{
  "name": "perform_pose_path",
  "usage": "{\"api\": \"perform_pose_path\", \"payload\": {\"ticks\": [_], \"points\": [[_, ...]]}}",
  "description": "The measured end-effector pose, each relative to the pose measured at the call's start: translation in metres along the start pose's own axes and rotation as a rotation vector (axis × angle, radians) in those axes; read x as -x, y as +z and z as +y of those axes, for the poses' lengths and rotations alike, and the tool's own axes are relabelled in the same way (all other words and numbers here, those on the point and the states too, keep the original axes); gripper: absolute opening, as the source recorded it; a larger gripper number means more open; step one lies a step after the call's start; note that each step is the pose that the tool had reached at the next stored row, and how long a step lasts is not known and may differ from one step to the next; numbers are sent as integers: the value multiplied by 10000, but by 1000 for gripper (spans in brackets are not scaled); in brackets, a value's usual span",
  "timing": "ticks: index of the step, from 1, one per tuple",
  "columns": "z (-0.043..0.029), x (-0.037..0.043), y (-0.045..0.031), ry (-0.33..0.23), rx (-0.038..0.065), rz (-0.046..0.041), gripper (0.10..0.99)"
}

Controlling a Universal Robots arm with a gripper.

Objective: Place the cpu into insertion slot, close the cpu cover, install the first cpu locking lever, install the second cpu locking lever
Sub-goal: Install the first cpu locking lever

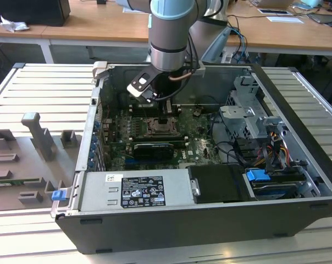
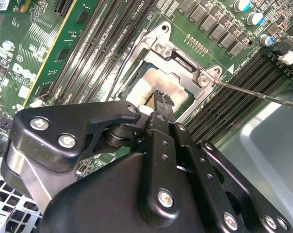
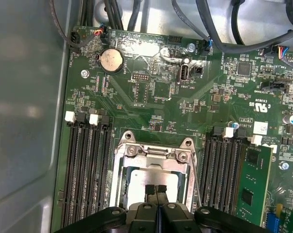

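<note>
Inside the open dark grey tower case [image 1: 210, 228], laid on its side on a pale slatted metal bench [image 1: 39, 82], the silver-and-blue robot arm [image 1: 169, 33] reaches straight down to the green motherboard [image 3: 156, 92]. The black two-finger gripper [image 3: 155, 189] hangs over the square, black-rimmed insertion slot [image 1: 156, 127]. Its fingers are drawn together with the tips side by side and nothing between them. The small flat square cpu [image 3: 137, 177], with its pale silver-beige face, sits in the insertion slot. Long black memory slots [image 3: 86, 170] flank it on both sides. The thin silver cpu cover [image 3: 151, 156], a metal frame with a cut-out centre, appears to lie down over the chip, whose face shows through the opening. In the second wrist view the gripper comes down just over one edge of that pale face; whether it is touching or just clear, I cannot tell. My read is that the joined fingers serve as one narrow pusher here. That suits pressing on a frame or nudging a wire, not picking anything up. One thin silver wire locking lever [image 2: 258, 92] juts out from a socket corner across the memory slots and is not tucked along the frame. It looks unlatched, so the chip is placed and covered but the cover is likely not clamped.
</note>
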State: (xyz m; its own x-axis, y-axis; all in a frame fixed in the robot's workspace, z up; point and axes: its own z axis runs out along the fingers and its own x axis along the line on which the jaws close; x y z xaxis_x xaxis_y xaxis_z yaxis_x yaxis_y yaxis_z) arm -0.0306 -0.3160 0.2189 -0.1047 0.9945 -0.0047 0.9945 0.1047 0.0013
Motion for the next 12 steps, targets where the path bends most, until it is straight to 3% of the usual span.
{"api": "perform_pose_path", "payload": {"ticks": [6, 12], "points": [[0, 0, -49, 0, 0, 1, 106], [1, 1, -181, -1, -3, -27, 106]]}}
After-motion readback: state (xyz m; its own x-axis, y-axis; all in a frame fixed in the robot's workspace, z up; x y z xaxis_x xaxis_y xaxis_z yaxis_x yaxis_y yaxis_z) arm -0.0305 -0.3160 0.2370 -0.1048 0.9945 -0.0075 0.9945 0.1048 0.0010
